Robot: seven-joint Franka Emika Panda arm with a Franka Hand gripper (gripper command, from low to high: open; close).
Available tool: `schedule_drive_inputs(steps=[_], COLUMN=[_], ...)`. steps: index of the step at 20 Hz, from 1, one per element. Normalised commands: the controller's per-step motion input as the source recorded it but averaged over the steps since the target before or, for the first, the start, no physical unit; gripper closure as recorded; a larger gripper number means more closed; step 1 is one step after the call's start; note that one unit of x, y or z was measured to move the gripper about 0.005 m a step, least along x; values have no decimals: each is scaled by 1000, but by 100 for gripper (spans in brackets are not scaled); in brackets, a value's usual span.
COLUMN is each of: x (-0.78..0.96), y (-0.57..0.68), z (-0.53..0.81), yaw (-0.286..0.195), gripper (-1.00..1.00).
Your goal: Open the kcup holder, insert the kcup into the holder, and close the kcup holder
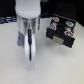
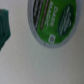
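The kcup (image 2: 51,21) fills a big part of the wrist view. It is seen from above: a round pod with a green top, small white writing too blurry to read, and a pale rim going around it. It lies on the white table (image 2: 40,62), and its upper part is cut off by the picture's edge. Near it, apart from it, a dark green thing (image 2: 4,27) peeks in at the side — what it is cannot be told. In the exterior view the kcup holder (image 1: 60,30) stands on the exterior view's right of the table (image 1: 55,65). It is a black box with pale spots on its top and a lighter strip low on its front; whether it is open or closed is too blurry to tell. On the exterior view's left the white arm reaches down toward the table. Its gripper (image 1: 29,62) is low near the table — whether the fingers are wide or narrow cannot be told here.
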Motion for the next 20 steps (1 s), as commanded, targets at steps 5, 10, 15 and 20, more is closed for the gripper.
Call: schedule_drive_inputs(steps=[5, 10, 15, 20], x=[-22, -16, 18, 11], y=[-63, -10, 18, 25], z=[-106, -13, 7, 5], yaw=[-188, -65, -6, -4], gripper=[-100, 100, 100, 100])
